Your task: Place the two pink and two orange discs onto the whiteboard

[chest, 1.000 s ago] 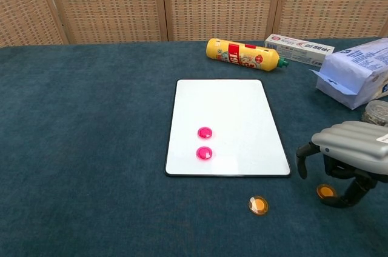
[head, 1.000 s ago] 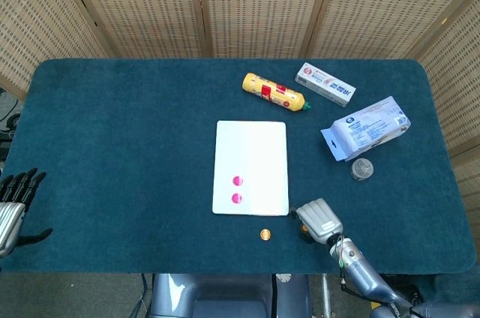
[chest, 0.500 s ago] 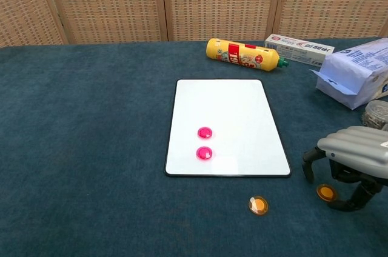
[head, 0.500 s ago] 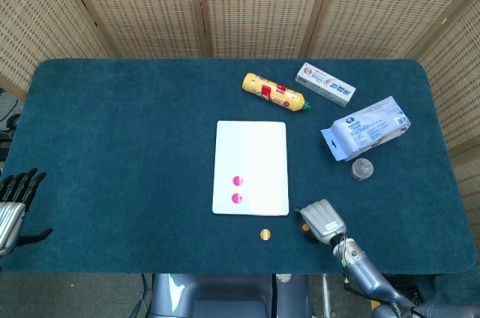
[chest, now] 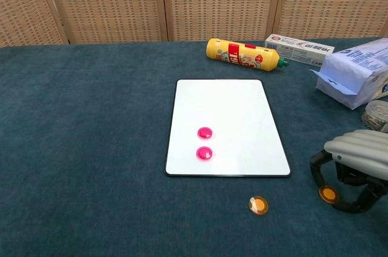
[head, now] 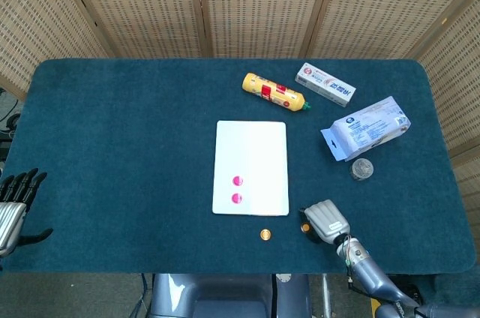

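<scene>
over the near orange disc (chest: 328, 194), the right hand (chest: 357, 163) has shifted right, fingers (chest: 319, 165) closed around it.

- a staged robot test area, likely a lab rather than a home
- woven folding screens (head: 255, 3) wall off the back
- a table covered in dark teal cloth (head: 112, 138) bears scattered, unrelated grocery items

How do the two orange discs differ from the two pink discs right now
The orange discs lie on the blue cloth, off the whiteboard; the pink discs sit on it. The pink discs lie close together; the orange discs lie farther apart. One orange disc lies under the right hand, between its fingers; no hand is near the pink discs. All four are small and round.
</scene>
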Robot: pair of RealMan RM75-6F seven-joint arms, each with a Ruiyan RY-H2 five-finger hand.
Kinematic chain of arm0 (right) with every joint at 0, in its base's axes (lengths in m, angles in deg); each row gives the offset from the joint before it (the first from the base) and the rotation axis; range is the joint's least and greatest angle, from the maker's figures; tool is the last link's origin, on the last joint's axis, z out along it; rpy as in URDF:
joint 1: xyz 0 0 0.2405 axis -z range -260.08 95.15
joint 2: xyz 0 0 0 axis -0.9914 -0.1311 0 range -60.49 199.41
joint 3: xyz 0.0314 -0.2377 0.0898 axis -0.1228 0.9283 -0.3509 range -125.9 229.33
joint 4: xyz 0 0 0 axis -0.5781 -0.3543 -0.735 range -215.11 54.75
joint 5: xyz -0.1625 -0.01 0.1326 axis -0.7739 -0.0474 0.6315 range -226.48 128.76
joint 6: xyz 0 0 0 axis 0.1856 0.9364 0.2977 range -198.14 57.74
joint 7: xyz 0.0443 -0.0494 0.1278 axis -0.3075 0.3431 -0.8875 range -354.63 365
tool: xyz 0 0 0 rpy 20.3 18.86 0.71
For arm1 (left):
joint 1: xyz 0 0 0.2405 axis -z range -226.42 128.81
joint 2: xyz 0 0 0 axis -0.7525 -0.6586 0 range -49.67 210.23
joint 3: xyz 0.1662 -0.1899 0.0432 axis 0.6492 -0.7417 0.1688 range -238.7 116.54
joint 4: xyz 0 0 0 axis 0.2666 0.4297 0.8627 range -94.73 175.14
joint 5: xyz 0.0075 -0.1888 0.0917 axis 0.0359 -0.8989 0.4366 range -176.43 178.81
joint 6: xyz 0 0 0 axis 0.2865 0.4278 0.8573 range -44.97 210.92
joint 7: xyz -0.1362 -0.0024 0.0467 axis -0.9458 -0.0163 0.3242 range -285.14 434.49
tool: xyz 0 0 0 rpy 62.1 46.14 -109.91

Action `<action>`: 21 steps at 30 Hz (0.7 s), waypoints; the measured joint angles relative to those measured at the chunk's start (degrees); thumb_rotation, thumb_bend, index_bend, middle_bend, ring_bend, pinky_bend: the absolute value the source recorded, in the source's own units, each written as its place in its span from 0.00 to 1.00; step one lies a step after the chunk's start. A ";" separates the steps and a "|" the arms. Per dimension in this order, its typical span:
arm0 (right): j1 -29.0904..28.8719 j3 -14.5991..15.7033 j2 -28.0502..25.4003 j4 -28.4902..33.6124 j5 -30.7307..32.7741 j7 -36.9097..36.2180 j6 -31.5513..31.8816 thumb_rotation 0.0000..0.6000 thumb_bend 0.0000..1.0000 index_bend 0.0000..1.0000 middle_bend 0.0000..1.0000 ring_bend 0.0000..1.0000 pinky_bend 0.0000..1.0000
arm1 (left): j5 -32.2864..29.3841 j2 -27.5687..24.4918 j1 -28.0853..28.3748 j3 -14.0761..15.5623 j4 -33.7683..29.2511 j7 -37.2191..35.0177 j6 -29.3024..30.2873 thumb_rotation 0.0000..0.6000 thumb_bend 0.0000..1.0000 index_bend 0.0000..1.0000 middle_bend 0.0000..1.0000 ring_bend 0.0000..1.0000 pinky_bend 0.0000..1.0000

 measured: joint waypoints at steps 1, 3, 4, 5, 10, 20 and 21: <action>0.07 -0.02 -0.01 -0.06 -0.14 -0.18 -0.01 1.00 0.36 0.56 1.00 0.94 1.00 | -0.01 0.01 0.00 0.03 0.02 0.00 -0.06 1.00 0.00 0.00 0.00 0.00 0.00; 0.25 -0.08 -0.04 -0.20 -0.47 -0.66 -0.06 1.00 0.36 0.56 1.00 0.94 1.00 | 0.00 0.04 0.02 0.04 0.05 0.00 -0.08 1.00 0.00 0.00 0.00 0.00 0.00; 0.35 -0.12 -0.09 -0.26 -0.67 -0.87 -0.12 1.00 0.36 0.56 1.00 0.94 1.00 | 0.00 0.03 0.02 0.03 0.05 -0.01 -0.07 1.00 0.00 0.00 0.00 0.00 0.00; 0.39 -0.15 -0.12 -0.29 -0.77 -0.95 -0.15 1.00 0.36 0.56 1.00 0.94 1.00 | 0.00 0.03 0.03 0.02 0.05 -0.02 -0.07 1.00 0.00 0.00 0.00 0.00 0.00; 0.46 -0.74 -0.62 0.27 -1.26 -1.47 -0.12 1.00 0.36 0.56 1.00 0.94 1.00 | 0.05 -0.04 -0.02 0.05 -0.02 -0.15 0.02 1.00 0.00 0.00 0.00 0.00 0.00; -4.01 -8.00 -2.18 5.27 4.02 2.94 -1.21 1.00 0.37 0.56 1.00 0.94 1.00 | 0.12 -0.19 -0.07 0.03 0.02 -0.58 0.16 1.00 0.00 0.00 0.00 0.00 0.00; -4.77 -8.75 -2.11 5.52 5.37 3.86 -1.43 1.00 0.37 0.56 1.00 0.94 1.00 | 0.05 -0.21 -0.06 0.00 0.04 -0.66 0.15 1.00 0.00 0.00 0.00 0.00 0.00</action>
